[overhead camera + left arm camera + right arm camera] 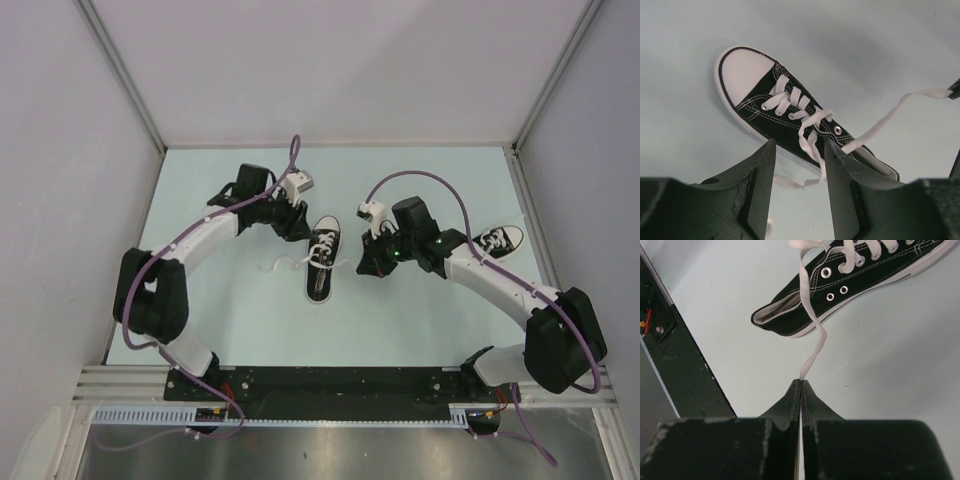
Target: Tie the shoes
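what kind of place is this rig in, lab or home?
Likely a lab test cell: plain white panel walls on aluminium posts, a pale table with two sneakers, and two arms bolted to a rail at its near edge.

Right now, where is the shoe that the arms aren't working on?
In the top view, that shoe lies far right on the table, just beyond the right arm, away from the centre shoe.

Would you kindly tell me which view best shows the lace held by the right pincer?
The right wrist view: the lace runs clearly from the shoe into the shut right pincer. The left wrist view shows it stretching to the frame's right edge; the top view shows only a faint white thread.
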You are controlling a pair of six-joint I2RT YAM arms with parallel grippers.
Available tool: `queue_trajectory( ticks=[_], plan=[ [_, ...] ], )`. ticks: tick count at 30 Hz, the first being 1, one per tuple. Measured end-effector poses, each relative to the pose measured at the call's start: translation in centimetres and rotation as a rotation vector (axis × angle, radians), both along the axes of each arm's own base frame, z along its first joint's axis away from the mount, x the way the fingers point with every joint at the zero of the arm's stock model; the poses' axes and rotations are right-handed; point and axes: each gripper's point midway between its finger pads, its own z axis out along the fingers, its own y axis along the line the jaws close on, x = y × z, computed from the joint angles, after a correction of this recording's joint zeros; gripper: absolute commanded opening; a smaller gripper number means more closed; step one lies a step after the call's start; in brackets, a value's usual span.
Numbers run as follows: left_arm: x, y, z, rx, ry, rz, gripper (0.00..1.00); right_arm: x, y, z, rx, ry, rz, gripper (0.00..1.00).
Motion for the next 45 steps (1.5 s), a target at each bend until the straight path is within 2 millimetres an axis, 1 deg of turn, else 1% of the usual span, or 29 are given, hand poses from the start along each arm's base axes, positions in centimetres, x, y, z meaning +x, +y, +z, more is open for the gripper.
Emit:
queue_trajectory(
  ticks=[1,3,5,7,11,17,19,21,22,24,25,28,30,32,37,40,42,45],
  plan=[
    [0.2,-0.6,-0.6,0.001,0.019,-0.001,0.48,0.2,0.0,0.0,0.003,-0.004,-0.003,0.00],
    [0.5,-1.1,-1.9,0.008,0.065,0.006,0.48,0.5,0.2,0.0,0.011,-0.008,-0.009,0.00],
    [0.5,-1.2,-3.4,0.023,0.111,0.016,0.48,0.9,0.4,0.1,0.019,-0.016,-0.011,0.00],
    [0.4,-1.1,-4.4,0.037,0.142,0.025,0.47,1.1,0.6,0.0,0.029,-0.015,-0.014,0.00],
    [0.2,-1.2,-5.0,0.044,0.169,0.026,0.45,1.5,1.3,-0.3,0.048,0.000,-0.017,0.00],
    [-0.2,-1.4,-5.8,0.046,0.207,0.019,0.44,1.5,2.9,-1.7,0.052,0.036,-0.002,0.00],
    [-0.3,-1.4,-6.1,0.044,0.222,0.018,0.44,1.6,3.4,-1.7,0.057,0.039,0.005,0.00],
    [-0.4,-1.5,-6.4,0.044,0.233,0.017,0.41,1.6,4.2,-1.3,0.070,0.041,0.012,0.00],
    [-0.4,-1.5,-6.4,0.045,0.235,0.016,0.34,1.7,4.5,-1.0,0.078,0.039,0.014,0.00],
    [-0.5,-1.6,-6.5,0.044,0.242,0.018,0.24,2.0,5.2,-0.2,0.098,0.023,0.022,0.00],
    [-0.5,-1.6,-6.5,0.043,0.245,0.018,0.17,2.0,5.5,0.1,0.106,0.016,0.026,0.00],
    [-0.5,-1.8,-6.5,0.039,0.247,0.017,0.10,2.5,6.4,1.0,0.133,-0.005,0.032,0.00],
    [-0.5,-1.9,-6.4,0.032,0.244,0.015,0.08,2.8,6.8,0.9,0.140,-0.011,0.037,0.00],
    [-0.4,-2.0,-6.2,0.022,0.234,0.010,0.06,3.0,7.2,0.3,0.138,-0.008,0.041,0.00],
    [-0.6,-2.2,-5.3,-0.006,0.214,0.005,0.02,3.6,7.8,-2.4,0.114,0.026,0.039,0.00],
    [-0.8,-2.5,-4.3,-0.030,0.200,-0.005,0.02,4.0,7.9,-3.6,0.106,0.036,0.035,0.00],
    [-0.9,-2.6,-3.8,-0.047,0.187,-0.013,0.02,4.3,8.0,-3.9,0.107,0.033,0.031,0.00],
    [-1.3,-2.8,-3.2,-0.066,0.182,-0.027,0.03,4.7,8.2,-3.7,0.120,0.016,0.030,0.00]
  ],
)
